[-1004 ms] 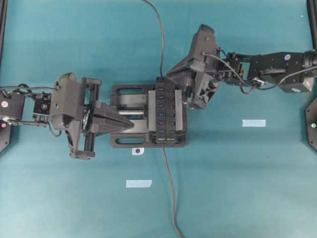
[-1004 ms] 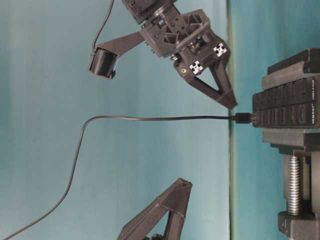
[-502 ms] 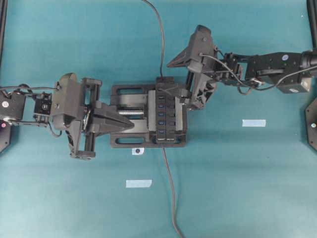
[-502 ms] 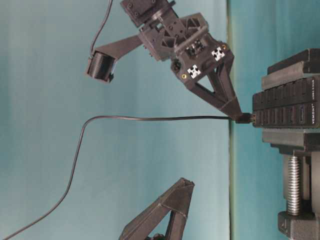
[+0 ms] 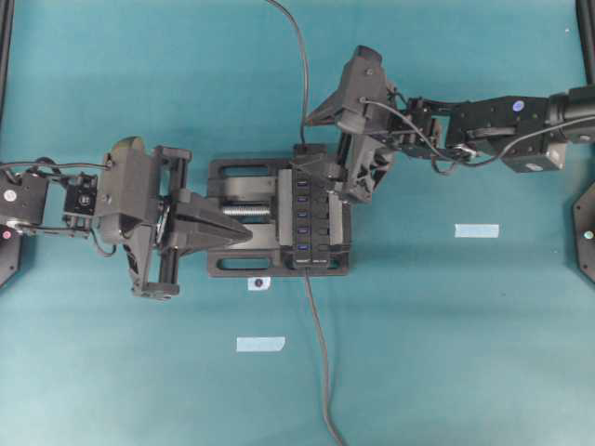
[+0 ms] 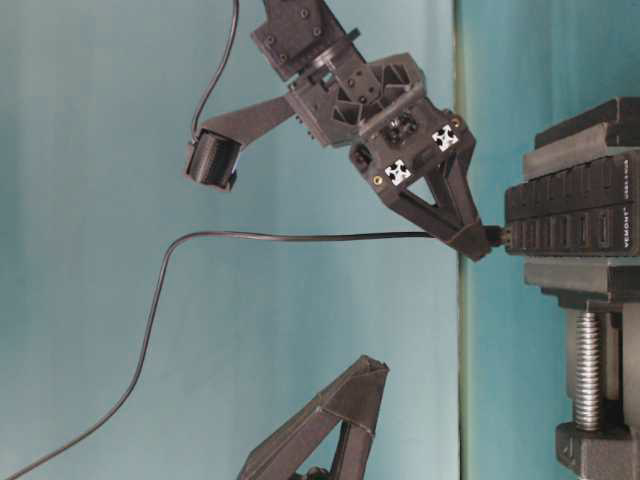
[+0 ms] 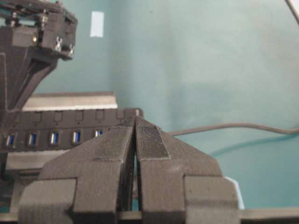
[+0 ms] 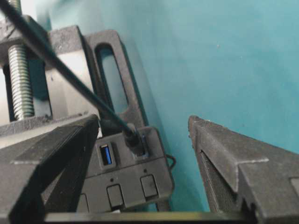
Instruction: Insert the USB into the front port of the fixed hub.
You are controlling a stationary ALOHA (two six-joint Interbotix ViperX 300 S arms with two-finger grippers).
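Note:
The fixed hub (image 5: 313,223) is a black bar with blue ports, clamped upright in a vise. The USB plug (image 8: 135,141) sits in the hub's end port, beside a free blue port. Its thin cable (image 5: 302,84) runs off the far edge. My right gripper (image 5: 327,175) is open, and its fingers stand on either side of the plug (image 6: 492,238) without touching it. My left gripper (image 5: 247,232) is shut and empty, with its tip over the vise screw just left of the hub (image 7: 70,122).
The black vise (image 5: 232,262) with a silver screw (image 5: 244,211) holds the hub. The hub's own cable (image 5: 319,353) runs off the near edge. Two pale tape strips (image 5: 477,230) (image 5: 260,344) lie on the teal table.
My right gripper has shifted slightly sideways and opened wider, so its open fingers now straddle the plug. The left arm has not moved.

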